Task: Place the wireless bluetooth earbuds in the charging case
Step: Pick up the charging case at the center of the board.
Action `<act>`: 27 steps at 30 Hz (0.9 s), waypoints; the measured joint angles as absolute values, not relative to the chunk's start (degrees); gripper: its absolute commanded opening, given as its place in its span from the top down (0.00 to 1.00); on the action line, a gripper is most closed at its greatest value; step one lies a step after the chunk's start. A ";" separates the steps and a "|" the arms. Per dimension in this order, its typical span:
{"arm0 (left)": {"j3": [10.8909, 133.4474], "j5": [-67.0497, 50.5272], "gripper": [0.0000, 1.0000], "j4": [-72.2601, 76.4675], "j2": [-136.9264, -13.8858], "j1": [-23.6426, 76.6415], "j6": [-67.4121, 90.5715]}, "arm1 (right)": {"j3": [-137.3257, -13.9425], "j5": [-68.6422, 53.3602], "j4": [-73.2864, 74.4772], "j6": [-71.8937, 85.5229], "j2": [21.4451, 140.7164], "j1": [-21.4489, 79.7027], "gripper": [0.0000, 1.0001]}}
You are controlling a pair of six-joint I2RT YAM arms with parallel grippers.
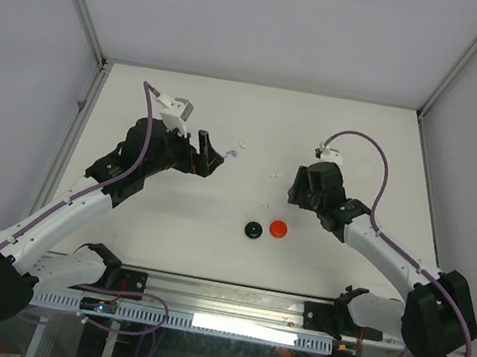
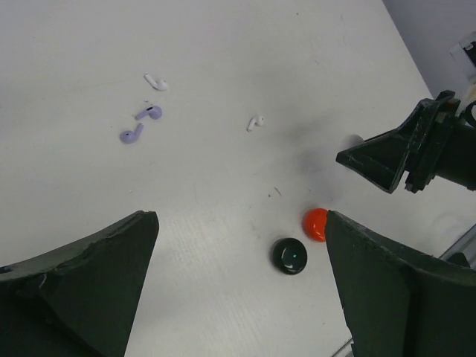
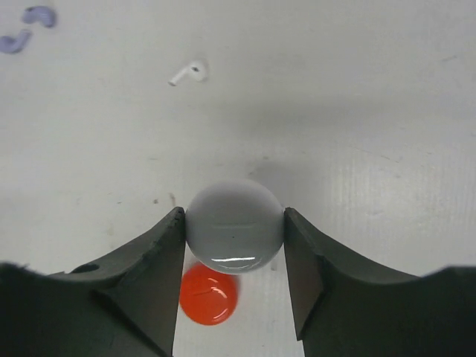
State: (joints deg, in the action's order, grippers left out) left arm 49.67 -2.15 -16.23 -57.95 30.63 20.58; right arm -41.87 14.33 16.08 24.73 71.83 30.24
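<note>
My right gripper (image 3: 234,216) is shut on a round white charging case (image 3: 234,224), with one finger on each side of it. The case seems to hang just above the table. A red case (image 3: 208,294) lies in front of it, and a black case (image 2: 289,255) lies beside the red case (image 2: 314,224). Two lavender earbuds (image 2: 149,113) (image 2: 132,134) and two white earbuds (image 2: 156,82) (image 2: 256,123) lie loose on the table. My left gripper (image 2: 239,217) hovers open and holds nothing. It is above the table, near the lavender earbuds (image 1: 234,153).
The white table (image 1: 366,136) is bounded by metal frame posts at the left edge (image 1: 77,122) and the right edge (image 1: 426,165). The arm bases and a rail (image 1: 226,301) run along the near edge. The right arm (image 2: 416,145) reaches into the left wrist view.
</note>
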 measured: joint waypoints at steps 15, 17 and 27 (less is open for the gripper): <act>49.74 -17.28 0.01 -8.86 -62.39 30.63 30.04 | -37.54 15.84 0.54 13.80 61.65 48.23 0.61; 49.74 -19.33 0.01 -7.55 -63.59 30.63 31.35 | -36.64 15.92 -2.85 11.31 61.32 50.61 0.61; 49.60 -25.93 0.06 -2.33 -67.20 30.63 36.29 | -32.32 15.38 -17.26 2.68 60.27 56.23 0.62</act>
State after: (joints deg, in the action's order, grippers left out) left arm 49.60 -25.93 -2.33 -67.20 30.63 36.29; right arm -32.32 15.38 -17.26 2.68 60.27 56.23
